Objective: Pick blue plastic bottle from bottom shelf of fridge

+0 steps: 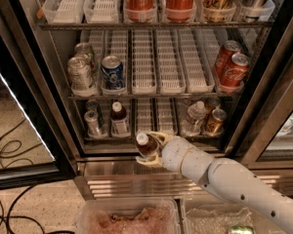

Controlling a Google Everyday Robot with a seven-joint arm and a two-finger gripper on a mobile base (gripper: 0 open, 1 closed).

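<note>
Fridge: a glass-door display cooler with a black frame, wire racks and white slotted lane trays; it fills the view from 9 to 3 o'clock.
Arm: smooth white segments are seen entering from 4 o'clock and reaching toward the centre.
Steel base grille: shiny and ribbed, at 6 o'clock below the racks.
Bottom shelf: the lowest wire rack. A twin brown white-capped bottle and small silver cans are kept at its 9 o'clock end. A clear crinkled water bottle and an amber can are kept at its 3 o'clock end.
Gripper: just below centre, in front of the shelf's front edge and above the steel sill. Its cream fingers are closed around the bottle's body, one above and one below.
Blue plastic bottle: gripped between the fingers, clear of the lane trays. It is a small cylinder of dark brown drink with a white screw cap. Its long axis is nearly upright, and the cap is tipped toward 11 o'clock.
Middle rack: silver cans and a blue can are seen at 10 o'clock, red Coca-Cola cans at 2 o'clock.
</note>
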